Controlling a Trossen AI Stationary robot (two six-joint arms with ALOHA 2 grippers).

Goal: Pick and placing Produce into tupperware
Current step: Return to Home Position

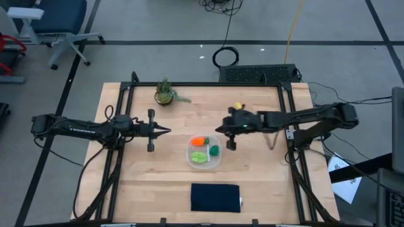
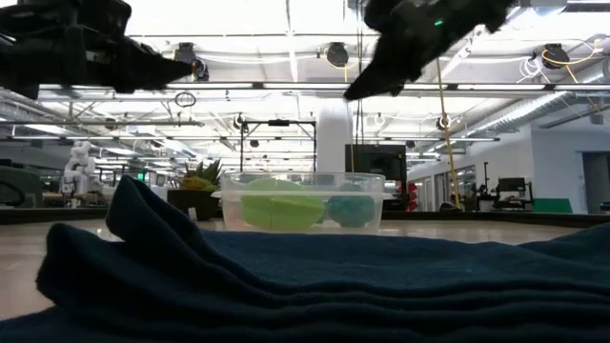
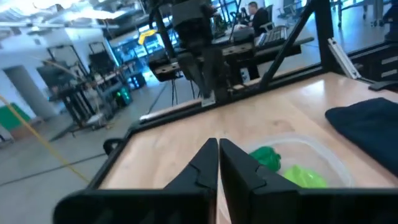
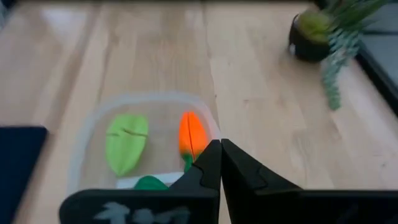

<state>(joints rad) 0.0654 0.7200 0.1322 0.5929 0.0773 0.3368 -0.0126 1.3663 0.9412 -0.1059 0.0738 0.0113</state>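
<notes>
From above, the clear rounded-square plastic tupperware (image 1: 218, 161) sits near the middle of the wooden tabletop (image 1: 139, 183) and holds all three foods. The orange carrot (image 1: 199, 141) lies at its far side, the dark green lump (image 1: 214, 150) on its right and the light-green leafy piece (image 1: 199, 157) at its near side. The left claw (image 1: 167, 131) hangs just left of the tupperware and slightly farther back, fingers pressed together on nothing. The right claw (image 1: 219, 130) sits just beyond the tupperware's far right corner, also pinched closed and empty. A potted spiky plant (image 1: 165, 93) stands by the far edge, and a dark navy pad (image 1: 216, 197) lies by the near edge. In the low view the dark navy pad (image 2: 286, 276) fills the foreground. Behind it stands the tupperware (image 2: 303, 177), with the light-green leafy piece (image 2: 272, 207) and dark green lump (image 2: 351, 210) showing through its wall. The left claw (image 2: 188, 69) and right claw (image 2: 351, 94) are both well above its rim. In the left wrist view the left claw (image 3: 218, 144) shows its fingers meeting in a thin seam. The tupperware (image 3: 323, 152) lies just past the tips, untouched. In the right wrist view the right claw (image 4: 219, 144) is closed the same way, with the orange carrot (image 4: 193, 134) lying in the tupperware (image 4: 93, 121) just past its tips.
</notes>
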